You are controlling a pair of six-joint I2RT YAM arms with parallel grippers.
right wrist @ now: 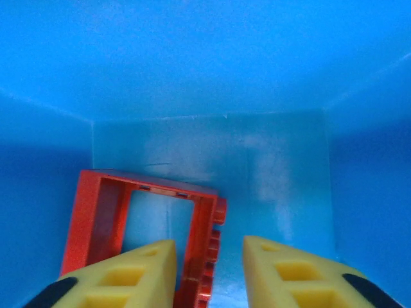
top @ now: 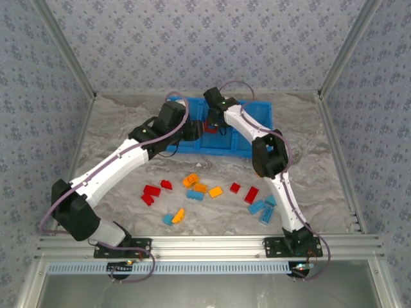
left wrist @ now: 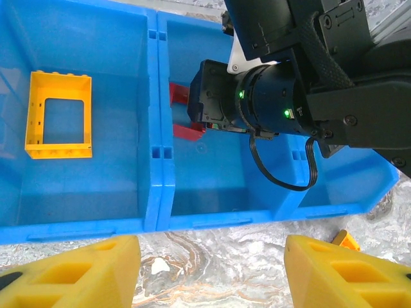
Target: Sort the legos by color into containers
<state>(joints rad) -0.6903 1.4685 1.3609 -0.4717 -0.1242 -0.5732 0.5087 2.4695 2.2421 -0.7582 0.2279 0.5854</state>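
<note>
The blue bin (top: 259,114) stands at the back of the table. A red open-frame lego (right wrist: 103,212) rests in its middle compartment. My right gripper (right wrist: 209,249) reaches down into that compartment, open, with the frame's studded side between its fingers and a gap on the right. In the left wrist view the red frame (left wrist: 182,113) pokes out beside the right arm's wrist (left wrist: 257,96), and a yellow frame lego (left wrist: 58,115) lies in the left compartment. My left gripper (left wrist: 212,269) hangs open and empty over the marbled table, just in front of the bin's near wall (left wrist: 157,221).
Loose legos lie across the middle of the table: red ones (top: 151,191), orange ones (top: 190,180) and light blue ones (top: 262,206). A further orange lego (left wrist: 347,240) peeks out by my left gripper's right finger. Patterned walls close the workspace on three sides.
</note>
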